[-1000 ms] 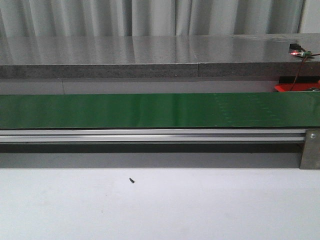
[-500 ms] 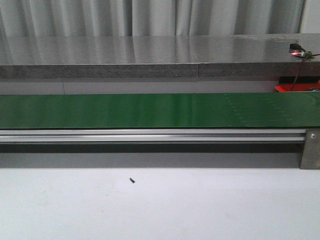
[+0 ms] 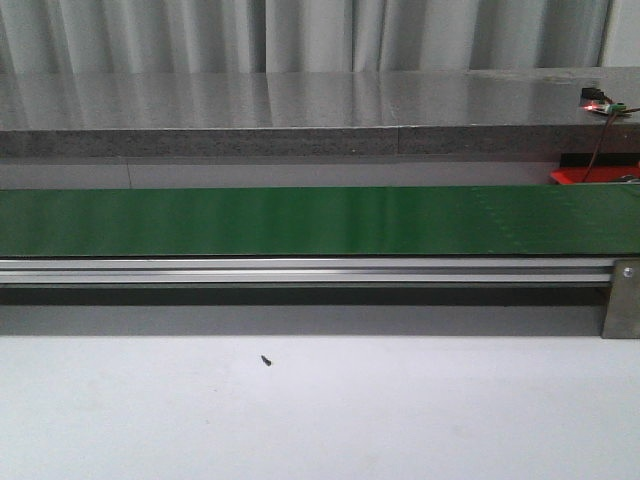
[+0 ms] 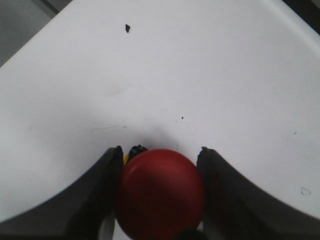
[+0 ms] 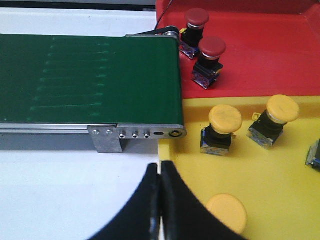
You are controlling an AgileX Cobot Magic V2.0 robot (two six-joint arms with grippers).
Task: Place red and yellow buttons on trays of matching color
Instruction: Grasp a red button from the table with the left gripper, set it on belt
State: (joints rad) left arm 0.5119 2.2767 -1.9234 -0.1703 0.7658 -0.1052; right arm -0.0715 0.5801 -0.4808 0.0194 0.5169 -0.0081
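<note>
My left gripper [image 4: 160,150] is shut on a red button [image 4: 160,192] with a domed cap, held above the white table [image 4: 200,75]. A bit of yellow and black shows behind the cap. In the right wrist view my right gripper [image 5: 160,167] is shut and empty, over the left edge of the yellow tray [image 5: 280,175]. Three yellow buttons [image 5: 225,119] [image 5: 282,108] [image 5: 227,212] rest on that tray. Two red buttons [image 5: 196,16] [image 5: 212,47] stand on the red tray [image 5: 260,65] behind it. Neither gripper shows in the front view.
A green conveyor belt [image 3: 300,220] on an aluminium rail [image 3: 300,270] crosses the table; its end [image 5: 150,80] meets the trays. A corner of the red tray [image 3: 590,175] shows at far right. A small black speck [image 3: 266,360] lies on the white table.
Faint marks on the green belt have drifted to the right in the front view. Nothing else differs there.
</note>
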